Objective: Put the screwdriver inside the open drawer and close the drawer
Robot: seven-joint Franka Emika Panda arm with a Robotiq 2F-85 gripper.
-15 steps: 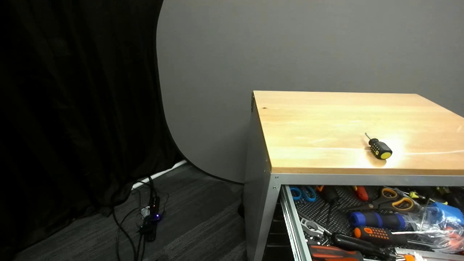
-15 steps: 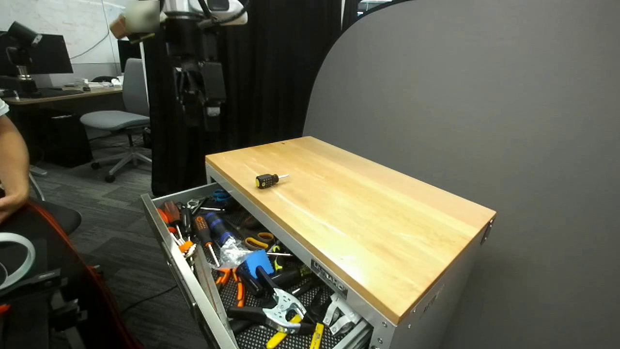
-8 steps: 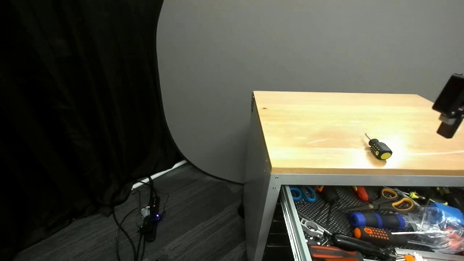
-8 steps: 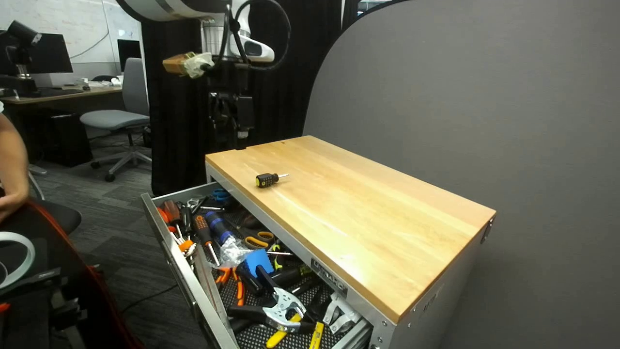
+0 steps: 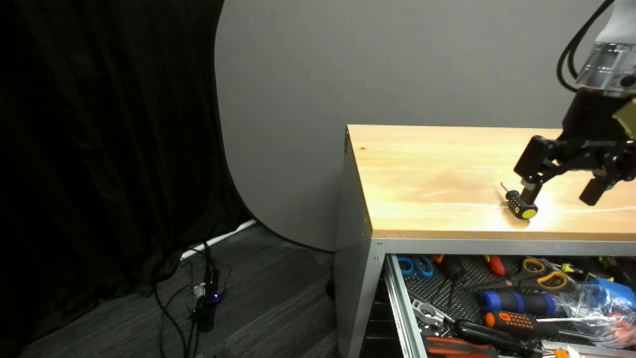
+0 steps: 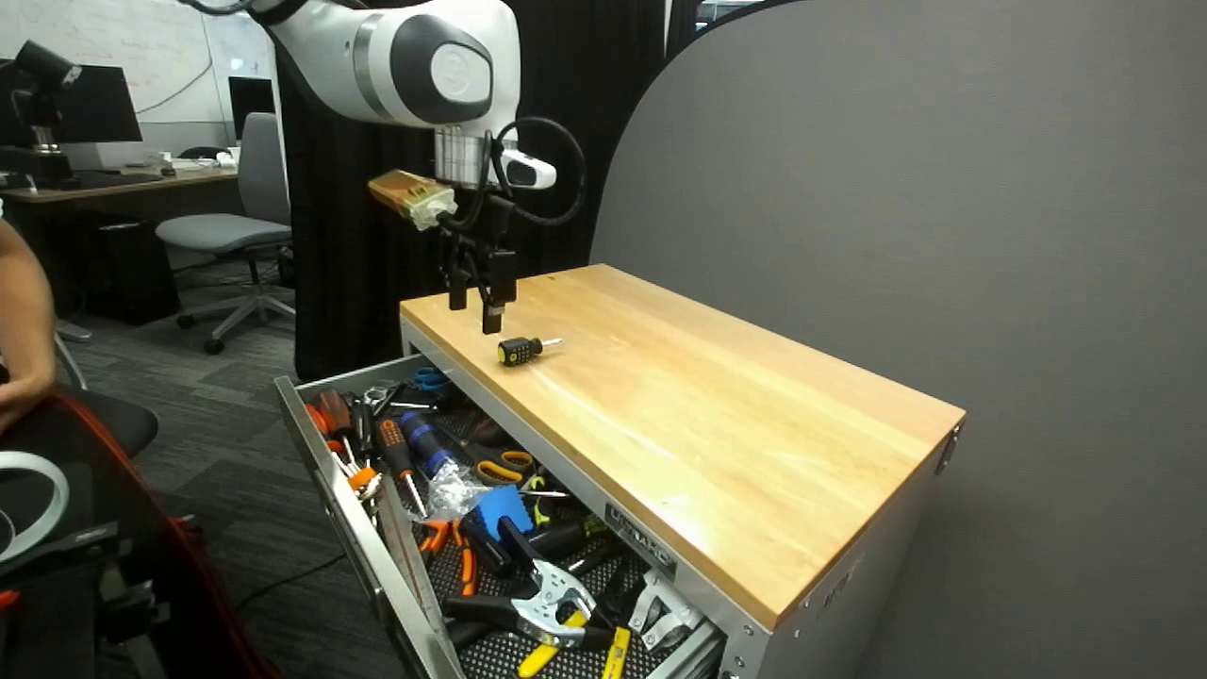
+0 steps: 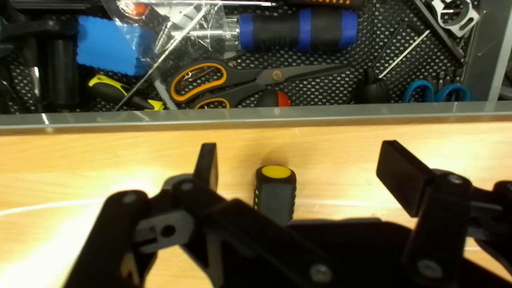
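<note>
The stubby black-and-yellow screwdriver [image 5: 515,208] lies on the wooden cabinet top near its front edge. It also shows in an exterior view [image 6: 520,352] and the wrist view [image 7: 276,194], where the gripper hides its shaft. My gripper [image 5: 560,196] is open and empty, pointing down above the top near the screwdriver. In the wrist view, the handle stands between the open fingers [image 7: 207,166], closer to the left one, touching neither. In an exterior view the gripper [image 6: 475,315] hangs above and beside the handle. The grey drawer [image 6: 377,556] is pulled out and full of tools.
The wooden top [image 6: 679,405] overhangs the back of the drawer. Inside lie scissors [image 7: 276,75], a blue-black handle [image 7: 296,30], a blue block [image 6: 502,509] and a clamp [image 6: 556,604]. A person's arm [image 6: 26,311] shows at the far side.
My gripper has come down and across over the cabinet top, toward the screwdriver. It has entered both exterior views more fully. The screwdriver and drawer have not moved.
</note>
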